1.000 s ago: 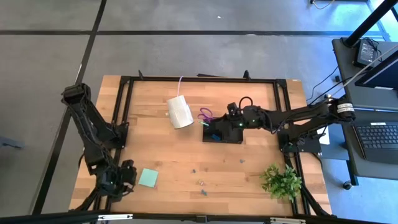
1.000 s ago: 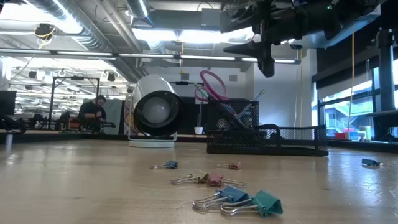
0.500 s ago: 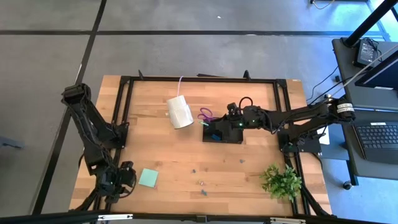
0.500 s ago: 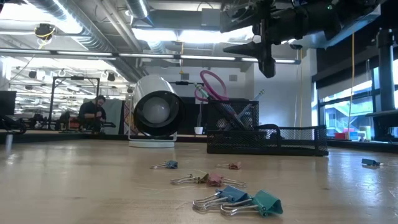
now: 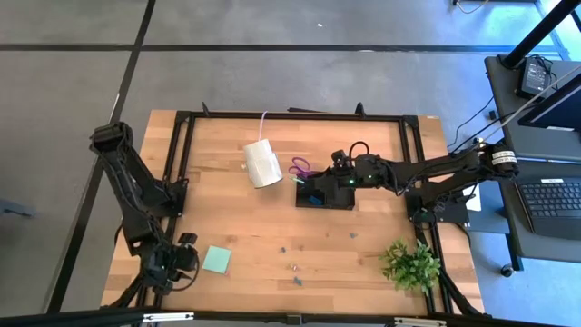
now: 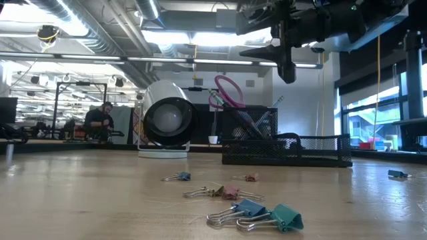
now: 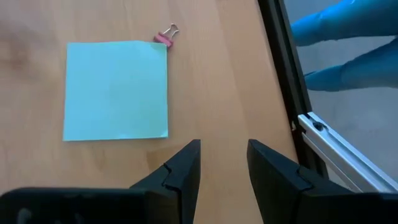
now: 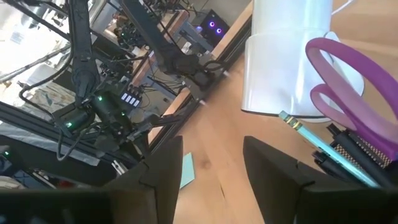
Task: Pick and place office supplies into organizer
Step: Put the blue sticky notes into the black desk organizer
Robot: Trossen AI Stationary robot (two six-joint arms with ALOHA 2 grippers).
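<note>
Left gripper [image 7: 222, 163]: I see its fingers parted, empty, just beside the sticky-note pad [image 7: 116, 90] near the table [image 5: 272, 238] corner
Right gripper [image 8: 208, 163]: spread, empty; above the organizer [image 5: 327, 193]
Scissors [image 8: 348, 78]: standing in organizer

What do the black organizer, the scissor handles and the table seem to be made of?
The organizer looks like black wire mesh, probably metal: light shows through its fine grid walls. The scissor handles look like smooth, glossy purple plastic. The table seems to be pale wood planks, with visible grain and seams, inside a black metal frame.
</note>
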